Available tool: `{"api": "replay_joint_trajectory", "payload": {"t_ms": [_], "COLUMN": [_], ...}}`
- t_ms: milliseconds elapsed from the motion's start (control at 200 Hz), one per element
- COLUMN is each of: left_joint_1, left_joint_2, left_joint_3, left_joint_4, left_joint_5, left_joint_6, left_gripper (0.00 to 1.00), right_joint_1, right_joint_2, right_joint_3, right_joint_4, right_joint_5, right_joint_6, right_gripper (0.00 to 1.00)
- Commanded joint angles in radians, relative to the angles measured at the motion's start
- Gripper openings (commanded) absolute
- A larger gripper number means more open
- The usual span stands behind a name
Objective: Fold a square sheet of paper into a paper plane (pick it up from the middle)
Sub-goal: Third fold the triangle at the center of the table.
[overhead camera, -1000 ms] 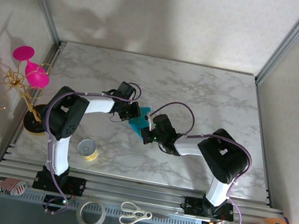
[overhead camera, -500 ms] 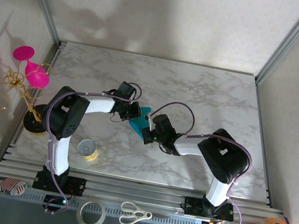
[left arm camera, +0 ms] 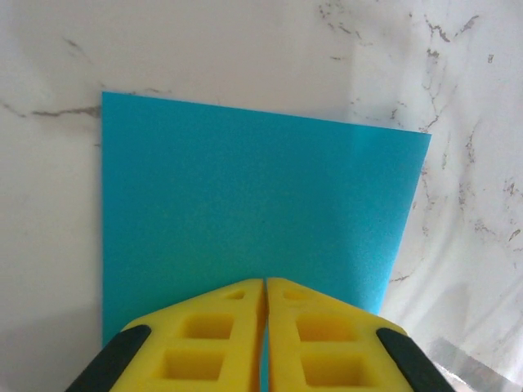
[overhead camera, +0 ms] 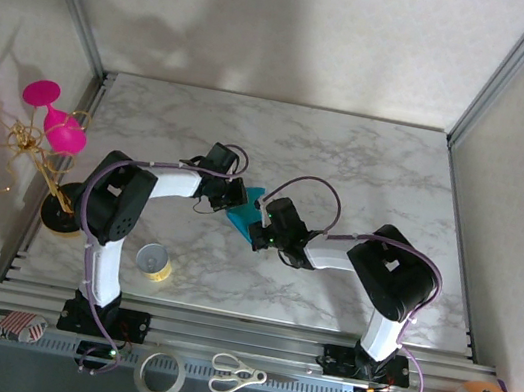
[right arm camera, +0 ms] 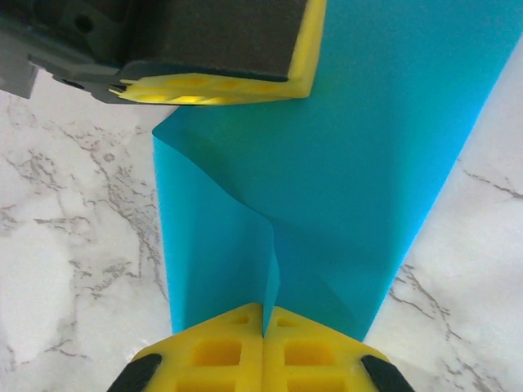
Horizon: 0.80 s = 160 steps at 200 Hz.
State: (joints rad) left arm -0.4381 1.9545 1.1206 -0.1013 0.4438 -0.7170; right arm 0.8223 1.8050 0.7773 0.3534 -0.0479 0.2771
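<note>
**Early fold, sheet held at two edges.** The square sheet of paper (left arm camera: 253, 188) lies near the middle of the marble desk (overhead camera: 369, 164), spanning the gap between the two arms. The left pincer (left arm camera: 265, 286) has its yellow pads pressed together on one edge of the sheet. In the left wrist view the rest of the paper spreads flat and uncreased beyond the pads. The right pincer (right arm camera: 263, 314) is likewise clamped on the opposite edge, where a raised pleat runs from the pads into the sheet and one flap stands up beside it. Whether the paper rests on the desk or hangs just above it cannot be told.

The step in hand appears to be the first centre fold: the sheet has been gathered but shows no pressed crease and no dart shape yet. The next move probably calls for bringing one held edge over onto the other with the corners matched. One pincer would then have to let go and press the fold line flat. Thin paper held this tightly could buckle or tear if the arms pull apart.
</note>
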Motion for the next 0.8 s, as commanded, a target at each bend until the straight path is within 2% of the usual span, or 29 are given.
{"api": "replay_joint_trajectory", "payload": {"t_ms": [0, 796], "left_joint_1": [-0.021, -0.021], "left_joint_2": [0.052, 0.060], "left_joint_3": [-0.011, -0.008], "left_joint_4": [-0.060, -0.067], "left_joint_5": [-0.046, -0.054], "left_joint_6": [0.011, 0.014], "left_gripper": [0.10, 0.09], "right_joint_1": [-0.006, -0.007], "right_joint_2": [0.007, -0.029], "right_joint_3": [0.023, 0.023], "right_joint_4": [-0.037, -0.060], "right_joint_5": [0.047, 0.054], "right_joint_6": [0.005, -0.001], "right_gripper": [0.01, 0.01]}}
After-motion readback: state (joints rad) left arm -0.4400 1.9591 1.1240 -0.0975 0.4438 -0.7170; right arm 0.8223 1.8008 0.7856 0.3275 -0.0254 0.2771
